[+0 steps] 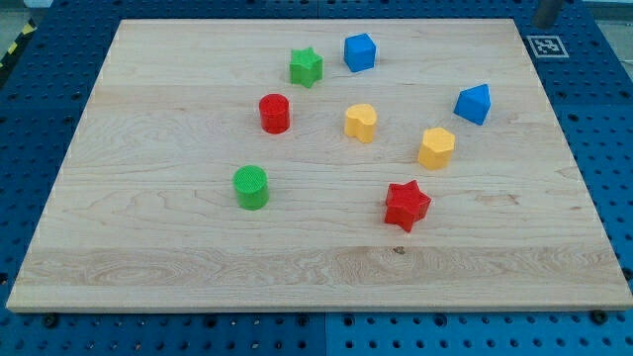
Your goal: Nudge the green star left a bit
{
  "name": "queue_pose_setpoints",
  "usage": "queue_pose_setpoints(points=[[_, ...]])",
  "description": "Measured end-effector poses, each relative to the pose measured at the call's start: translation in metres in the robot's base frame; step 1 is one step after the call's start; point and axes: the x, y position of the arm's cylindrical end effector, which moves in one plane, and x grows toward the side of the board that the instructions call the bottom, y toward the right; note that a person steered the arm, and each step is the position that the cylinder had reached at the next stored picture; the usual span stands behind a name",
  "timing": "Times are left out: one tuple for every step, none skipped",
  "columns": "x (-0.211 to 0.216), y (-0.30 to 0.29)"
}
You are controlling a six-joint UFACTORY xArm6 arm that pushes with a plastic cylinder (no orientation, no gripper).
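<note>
The green star (306,67) lies near the view's top, a little left of centre, on the wooden board (148,247). A blue cube (359,52) sits just to its right, with a small gap between them. A red cylinder (274,113) lies below and slightly left of the star. A short piece of dark rod shows at the view's top right edge, and my tip (543,22) is past the board's top right corner. It is far to the right of the green star and touches no block.
A yellow block (361,123) and a yellow hexagon (436,147) lie near the middle. A blue block (474,103) is at the right, a red star (406,205) at lower centre and a green cylinder (251,187) at lower left. A black-and-white marker (546,45) sits off the board's top right corner.
</note>
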Motion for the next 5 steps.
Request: queue_pose_setpoints(points=[[0.0007, 0.0088], [0.0007, 0.0088], [0.0007, 0.0089], [0.0007, 0.0089], [0.0007, 0.009]])
